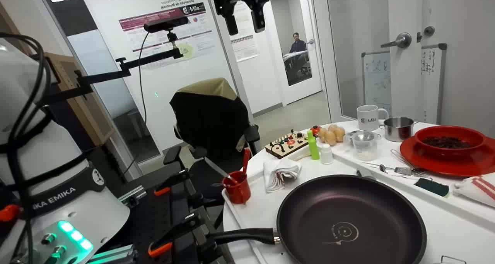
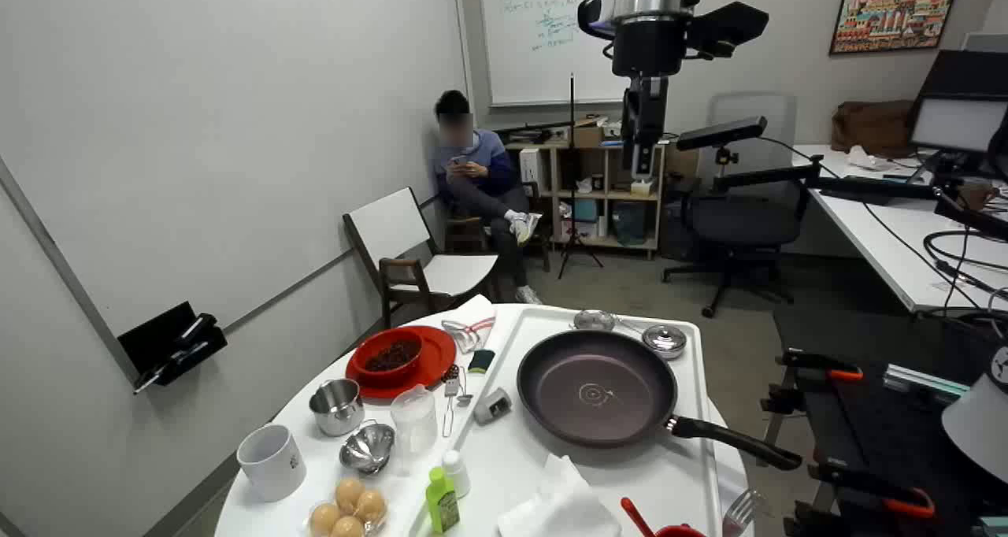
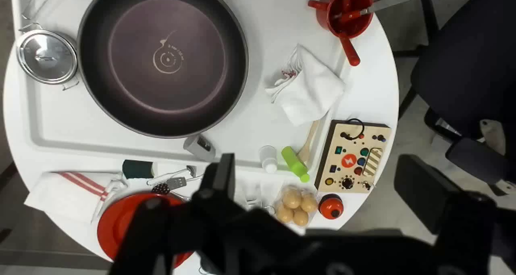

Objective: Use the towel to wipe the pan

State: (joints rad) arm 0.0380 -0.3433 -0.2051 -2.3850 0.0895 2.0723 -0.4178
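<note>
A large dark pan (image 1: 348,206) lies upright on the white tray (image 3: 100,148), its handle over the tray's edge; it also shows in an exterior view (image 2: 594,372) and the wrist view (image 3: 165,89). A crumpled white towel (image 3: 310,91) lies on the tray beside the pan; both exterior views show it (image 1: 280,173) (image 2: 561,509). A second white towel with red stripes (image 3: 68,198) lies beyond the tray, near the red plate. My gripper (image 1: 245,24) hangs high above the table, fingers wide apart with nothing between them; its fingers also frame the wrist view (image 3: 318,178).
A red cup with utensils (image 3: 350,15) stands at the tray's edge near the pan handle. A button board (image 3: 352,158), green bottle (image 3: 295,164), white bottle (image 3: 268,158) and eggs (image 3: 296,204) sit near the towel. A red bowl (image 2: 386,356), mug (image 2: 272,462) and lidded pot (image 3: 46,57) stand around.
</note>
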